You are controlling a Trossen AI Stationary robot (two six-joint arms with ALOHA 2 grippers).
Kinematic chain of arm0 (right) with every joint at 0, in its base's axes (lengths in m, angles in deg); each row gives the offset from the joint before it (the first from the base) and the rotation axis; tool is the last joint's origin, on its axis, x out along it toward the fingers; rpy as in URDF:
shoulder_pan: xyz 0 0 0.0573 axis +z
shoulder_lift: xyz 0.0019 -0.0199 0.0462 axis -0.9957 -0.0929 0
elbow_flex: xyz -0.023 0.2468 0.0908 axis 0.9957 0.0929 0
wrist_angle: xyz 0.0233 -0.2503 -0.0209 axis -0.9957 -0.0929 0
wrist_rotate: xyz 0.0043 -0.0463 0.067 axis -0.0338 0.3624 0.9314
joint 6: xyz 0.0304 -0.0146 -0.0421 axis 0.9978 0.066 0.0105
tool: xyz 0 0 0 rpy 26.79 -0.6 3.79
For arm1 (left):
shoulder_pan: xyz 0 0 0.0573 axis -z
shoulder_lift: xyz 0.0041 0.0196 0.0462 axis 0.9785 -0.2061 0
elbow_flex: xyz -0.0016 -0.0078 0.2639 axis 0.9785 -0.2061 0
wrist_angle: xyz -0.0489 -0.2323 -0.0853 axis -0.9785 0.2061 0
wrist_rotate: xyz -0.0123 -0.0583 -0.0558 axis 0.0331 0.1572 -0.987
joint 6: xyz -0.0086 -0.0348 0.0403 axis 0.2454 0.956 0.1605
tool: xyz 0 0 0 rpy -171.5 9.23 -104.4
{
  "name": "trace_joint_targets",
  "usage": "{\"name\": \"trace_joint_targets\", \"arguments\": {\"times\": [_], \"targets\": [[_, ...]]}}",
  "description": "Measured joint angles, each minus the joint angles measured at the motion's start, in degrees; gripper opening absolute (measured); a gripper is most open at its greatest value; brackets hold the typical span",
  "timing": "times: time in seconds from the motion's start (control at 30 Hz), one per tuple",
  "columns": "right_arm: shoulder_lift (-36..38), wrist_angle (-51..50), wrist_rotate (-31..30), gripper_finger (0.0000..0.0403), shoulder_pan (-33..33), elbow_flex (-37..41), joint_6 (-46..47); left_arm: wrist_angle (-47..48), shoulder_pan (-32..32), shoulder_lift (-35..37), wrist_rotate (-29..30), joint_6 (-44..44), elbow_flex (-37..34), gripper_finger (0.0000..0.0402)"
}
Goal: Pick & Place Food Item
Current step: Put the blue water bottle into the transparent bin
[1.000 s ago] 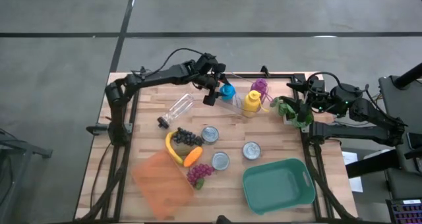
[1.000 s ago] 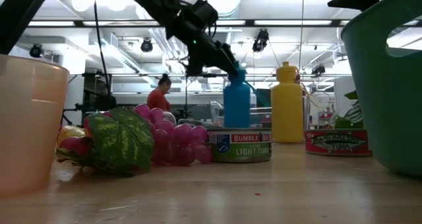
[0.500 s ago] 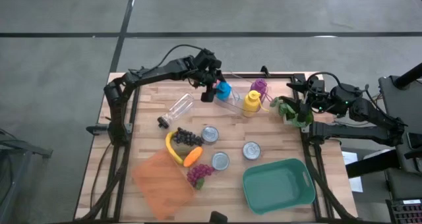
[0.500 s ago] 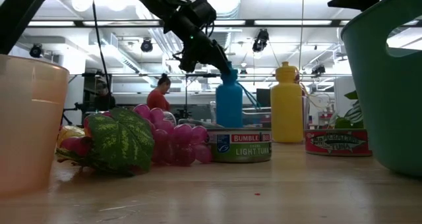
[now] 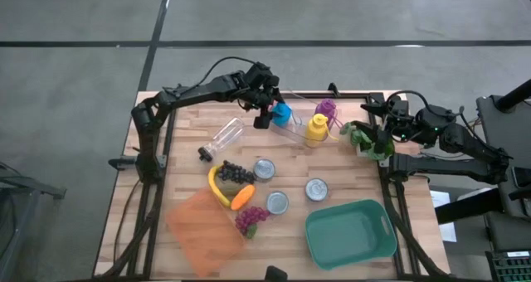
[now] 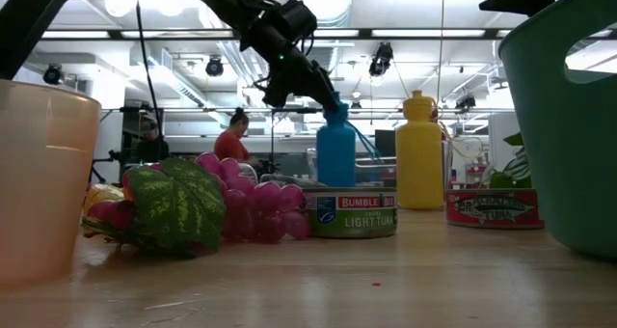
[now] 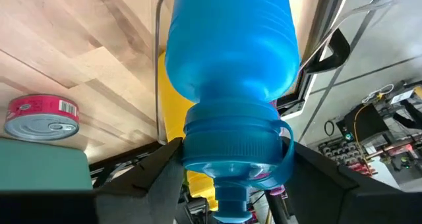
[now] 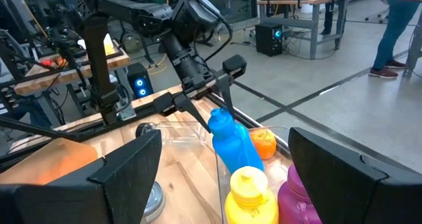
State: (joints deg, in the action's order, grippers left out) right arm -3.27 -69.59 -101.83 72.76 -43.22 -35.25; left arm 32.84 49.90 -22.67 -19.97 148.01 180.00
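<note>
Three cans (image 5: 265, 169) lie mid-table between the fruit (image 5: 231, 187) on the left and the tub (image 5: 349, 231) at right.

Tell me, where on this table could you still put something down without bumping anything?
Bare wood lies along the left edge beside the clear plastic bottle, and between the round tin can and the right rail. The middle is crowded: yellow banana, dark grapes, cans, orange bin, teal tub.

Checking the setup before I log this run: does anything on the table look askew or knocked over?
Yes. The blue bottle leans, tipped by the left gripper at its neck, while the yellow bottle beside it stands upright. A clear bottle lies on its side on the table.
</note>
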Motion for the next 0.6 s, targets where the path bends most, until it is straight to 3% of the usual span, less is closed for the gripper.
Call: {"name": "trace_joint_targets", "arguments": {"times": [0.3, 0.6], "targets": [[0.0, 0.0, -0.06, 0.0329, 0.0, 0.0, 0.0, -0.28, 0.02, 0.02, 0.17, 0.33, -0.96, 0.0288], [0.0, 0.0, -0.17, 0.0329, -0.01, 0.0, 0.0, -2.51, 0.0, 0.04, 0.31, -0.51, -0.96, 0.0298]]}}
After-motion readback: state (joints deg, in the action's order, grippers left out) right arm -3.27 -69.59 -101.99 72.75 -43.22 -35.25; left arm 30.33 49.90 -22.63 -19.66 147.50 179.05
